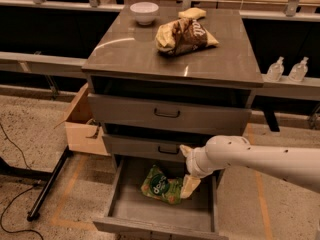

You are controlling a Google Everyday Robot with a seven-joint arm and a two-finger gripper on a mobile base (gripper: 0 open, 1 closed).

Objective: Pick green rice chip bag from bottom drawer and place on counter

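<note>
Tool (186,171) in bottom drawer (136,205), bag (159,186) edge hidden

Upper centre: counter (135,49), smooth grey-brown, glossy enough to carry bright reflections. On it: brown-and-yellow snack bag (184,34), crinkled shiny film; bowl (144,12), smooth white, glazed-looking. Below: drawer fronts (210,119), matt grey, with thin black handles (166,113). Bottom centre: bottom drawer (150,214), plain matt grey inside; green rice chip bag (161,185), glossy wrinkled film. Just right of the bag, over the drawer: gripper (188,168), pale cream fingers spread apart, dull finish (arm shell (260,159) behind it smooth white, faintly shiny). Left: box (80,124), matt tan, cardboard or wood. Floor (30,134), rough and speckled.
</note>
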